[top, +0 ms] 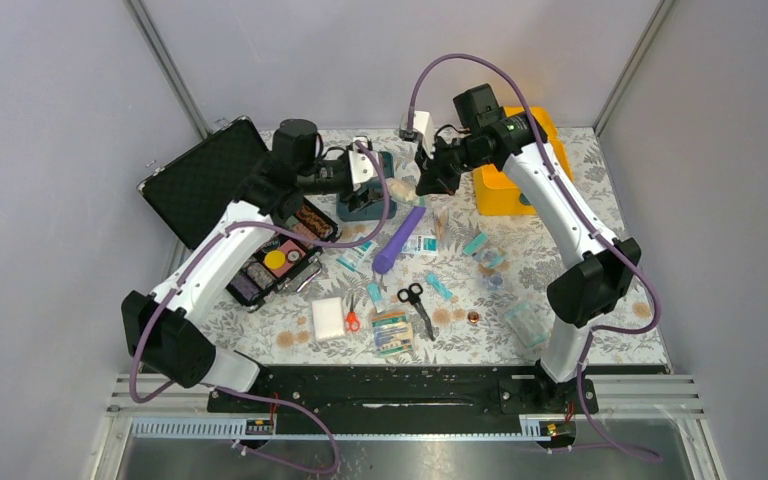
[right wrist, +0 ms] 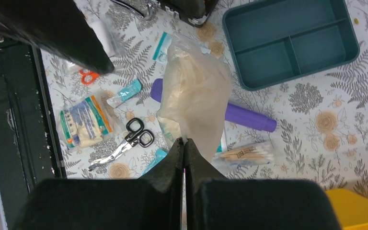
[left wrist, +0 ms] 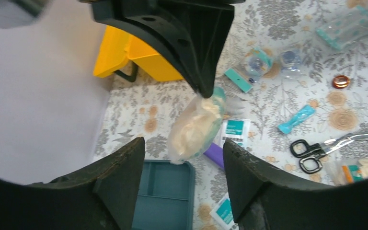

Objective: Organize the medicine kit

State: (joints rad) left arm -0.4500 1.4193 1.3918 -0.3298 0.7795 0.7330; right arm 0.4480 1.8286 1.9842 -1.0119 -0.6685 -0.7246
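Right gripper (right wrist: 184, 143): clenched on the top edge of a clear pouch (right wrist: 196, 86), which hangs limp below my fingertips.
Left gripper (left wrist: 183, 146): jaws apart, gripping nothing. The pouch dangles just ahead of them, and I can't tell whether it touches.
Medicine kit (top: 498, 188): the yellow case sits just to the right of my right gripper, against the back wall. Its teal tray (right wrist: 292, 40) lies out on the table (top: 600, 260), directly under my left gripper.
Kit handling: I judge it a rigid, smooth shell, light but slippery on its flat walls. I'd take it by the dark handle or the rim.
Tray handling: stiff, shallow, 3 compartments. I'd pinch a rim wall.
Pouch handling: soft and slippery, so I'd grip the film, not the filling.
Edges: the wall is close beside my left gripper, and a black case (top: 205, 180) lies to its left.
Open room: a purple tube (right wrist: 249, 117) and scissors (right wrist: 134, 136) clutter the table beneath my right gripper. The tray's compartments look bare.
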